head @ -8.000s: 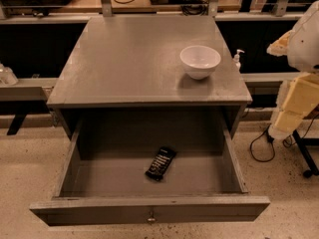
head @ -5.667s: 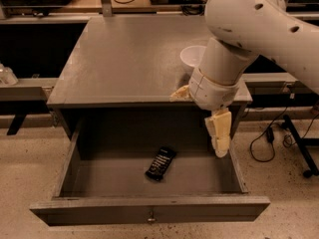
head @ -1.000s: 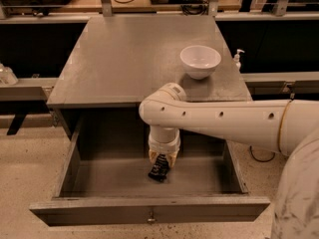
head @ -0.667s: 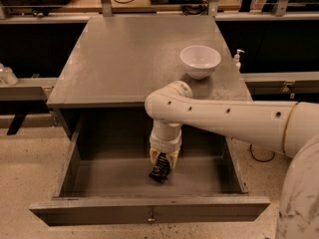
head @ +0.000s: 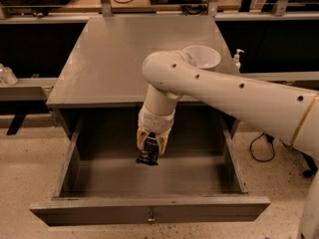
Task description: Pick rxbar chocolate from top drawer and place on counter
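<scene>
The jaws, down inside the open top drawer (head: 99, 210), are clamped on the rxbar chocolate (head: 147, 157).

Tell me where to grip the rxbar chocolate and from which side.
Grip the rxbar chocolate across its narrow width, from above; it is thin and flat. The end effector, over the open top drawer, holds its upper end that way, bar hanging down.

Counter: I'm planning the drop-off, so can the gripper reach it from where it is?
Likely yes. The gripper holds the bar inside the open drawer, nothing overhead, and the bowl takes only the counter's right edge.
</scene>
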`<state>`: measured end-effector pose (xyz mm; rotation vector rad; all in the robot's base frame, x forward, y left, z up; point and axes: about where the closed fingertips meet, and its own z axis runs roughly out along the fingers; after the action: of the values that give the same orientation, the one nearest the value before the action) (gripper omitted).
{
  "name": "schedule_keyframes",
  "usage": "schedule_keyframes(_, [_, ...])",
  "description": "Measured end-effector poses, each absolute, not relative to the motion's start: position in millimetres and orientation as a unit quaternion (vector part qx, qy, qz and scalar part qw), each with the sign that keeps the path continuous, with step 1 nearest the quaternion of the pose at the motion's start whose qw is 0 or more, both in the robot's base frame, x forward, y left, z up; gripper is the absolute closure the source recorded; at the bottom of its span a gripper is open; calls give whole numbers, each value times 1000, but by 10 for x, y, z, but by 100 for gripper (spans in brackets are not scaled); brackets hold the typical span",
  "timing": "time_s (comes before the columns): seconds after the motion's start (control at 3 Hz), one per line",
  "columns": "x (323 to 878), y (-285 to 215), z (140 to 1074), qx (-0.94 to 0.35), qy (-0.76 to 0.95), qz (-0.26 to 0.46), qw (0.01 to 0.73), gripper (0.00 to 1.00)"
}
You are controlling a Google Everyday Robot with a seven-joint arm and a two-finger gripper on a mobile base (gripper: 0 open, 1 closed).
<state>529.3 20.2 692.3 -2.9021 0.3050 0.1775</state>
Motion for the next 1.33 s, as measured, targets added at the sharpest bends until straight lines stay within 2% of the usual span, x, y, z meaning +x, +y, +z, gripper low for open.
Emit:
schedule_keyframes(0.67, [5174, 673, 7911, -992, 16, 25, 121, 100])
schedule_keyframes(1.0, [5413, 799, 8308, -993, -1, -43, 108, 100])
schedule_keyframes(1.33, [5724, 795, 8474, -992, 13, -74, 99, 100])
